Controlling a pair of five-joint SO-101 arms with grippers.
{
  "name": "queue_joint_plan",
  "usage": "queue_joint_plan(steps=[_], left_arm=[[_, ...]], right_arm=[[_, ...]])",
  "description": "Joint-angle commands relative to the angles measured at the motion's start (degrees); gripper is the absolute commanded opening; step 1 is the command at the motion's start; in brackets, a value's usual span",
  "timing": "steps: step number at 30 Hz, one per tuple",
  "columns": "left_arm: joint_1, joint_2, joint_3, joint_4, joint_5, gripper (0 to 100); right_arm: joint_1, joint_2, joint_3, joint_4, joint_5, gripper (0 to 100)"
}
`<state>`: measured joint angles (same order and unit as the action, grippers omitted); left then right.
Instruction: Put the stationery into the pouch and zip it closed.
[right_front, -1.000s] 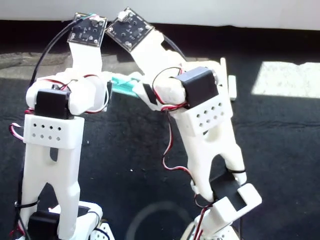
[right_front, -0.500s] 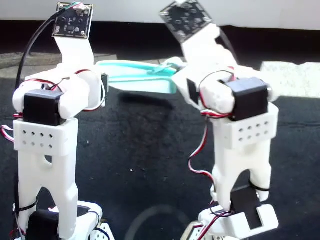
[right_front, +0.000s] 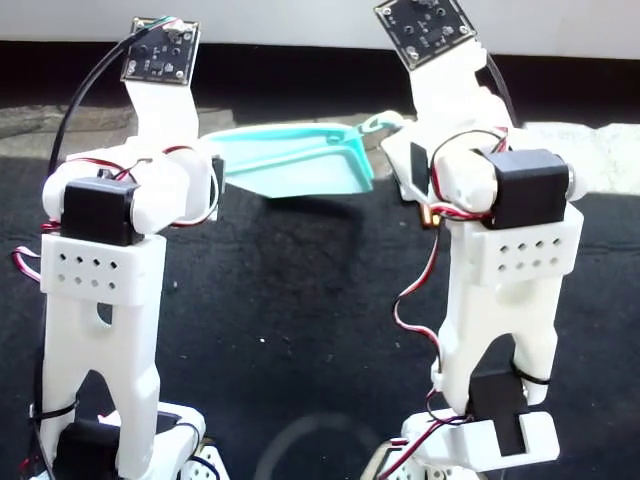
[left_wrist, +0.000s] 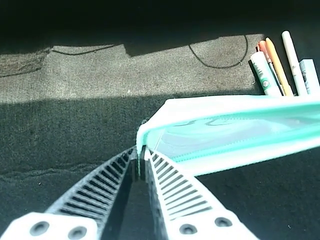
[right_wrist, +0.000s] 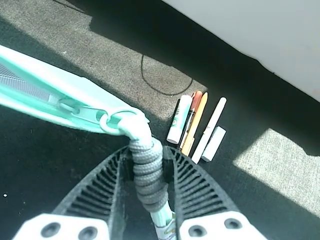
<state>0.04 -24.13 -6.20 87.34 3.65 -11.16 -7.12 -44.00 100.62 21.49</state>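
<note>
A teal pouch (right_front: 300, 160) hangs in the air, stretched between the two arms above the dark mat. My left gripper (left_wrist: 140, 158) is shut on one end corner of the pouch (left_wrist: 230, 135). At the other end, my right gripper (right_wrist: 147, 156) is shut on the grey braided zipper cord (right_wrist: 146, 167), which is tied to the pull ring of the pouch (right_wrist: 40, 95). Several pens and markers (right_wrist: 194, 125) lie side by side on the mat beyond the pouch, with a small white block (right_wrist: 214, 143) beside them. The same stationery (left_wrist: 280, 65) is seen in the left wrist view.
A thin black loop (right_wrist: 165, 75) lies on the mat near the pens. A white wall (right_wrist: 250, 30) bounds the far side. A sunlit patch (right_front: 600, 150) falls on the mat at the right. Both arm bases (right_front: 110, 440) stand at the near edge.
The right arm has swung to the right and upright, away from the left arm. The pouch, bunched between them before, is now drawn out long and held higher.
</note>
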Motion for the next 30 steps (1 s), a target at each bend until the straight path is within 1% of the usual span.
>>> queue_joint_plan(steps=[1,5,6,8,10,11,13,15,17,18,20,22,24,26,28,30], left_arm=[[0.2,-0.6,-0.5,-0.4,0.0,1],[0.2,-0.7,-0.6,-0.4,0.0,1],[0.2,-0.7,-0.6,-0.5,0.0,1],[0.2,-0.5,-0.5,-1.3,0.0,1],[0.0,-0.5,-0.6,-1.9,0.0,1],[0.0,-0.5,-0.6,-2.3,-0.1,1],[0.0,-0.4,-0.6,-2.5,-0.3,1],[-0.1,-0.3,-0.3,-3.1,-0.4,1],[-0.1,-0.2,0.1,-3.3,-0.4,1],[-0.1,-0.2,0.1,-3.0,-0.4,1],[-0.1,-0.2,0.1,-1.9,-0.4,1],[-0.1,-0.2,0.1,-0.7,-0.4,1],[-0.1,-0.1,0.2,0.0,-0.4,1],[0.0,-0.1,1.5,-0.4,-0.4,1],[0.0,0.0,3.5,-1.3,-0.4,1],[0.0,0.0,7.2,-3.3,-0.4,1]], right_arm=[[0.7,-2.6,-0.1,0.3,0.0,0.5],[-4.0,-2.9,-0.1,0.4,0.0,2.1],[-5.6,-3.1,-0.1,0.5,0.0,5.5],[-8.9,-4.1,-0.1,0.6,-0.7,17.1],[-11.7,-5.8,-0.1,0.5,-4.4,29.4],[-12.7,-6.8,-0.1,0.5,-6.1,31.8],[-13.9,-8.9,-0.2,0.5,-9.1,29.1],[-13.9,-11.7,-0.2,0.4,-12.1,24.3],[-13.4,-14.5,-0.2,0.3,-13.4,21.0],[-11.8,-15.5,-0.2,0.2,-13.5,20.2],[-5.8,-16.0,-0.1,0.2,-13.6,19.5],[0.4,-12.9,1.7,-0.4,-13.5,19.4],[4.9,-7.3,6.4,-2.5,-13.4,19.4],[6.5,-0.4,11.2,-6.1,-13.4,19.4],[6.6,7.2,14.2,-9.3,-13.4,19.4],[6.1,14.5,13.1,-12.3,-13.4,19.4]])
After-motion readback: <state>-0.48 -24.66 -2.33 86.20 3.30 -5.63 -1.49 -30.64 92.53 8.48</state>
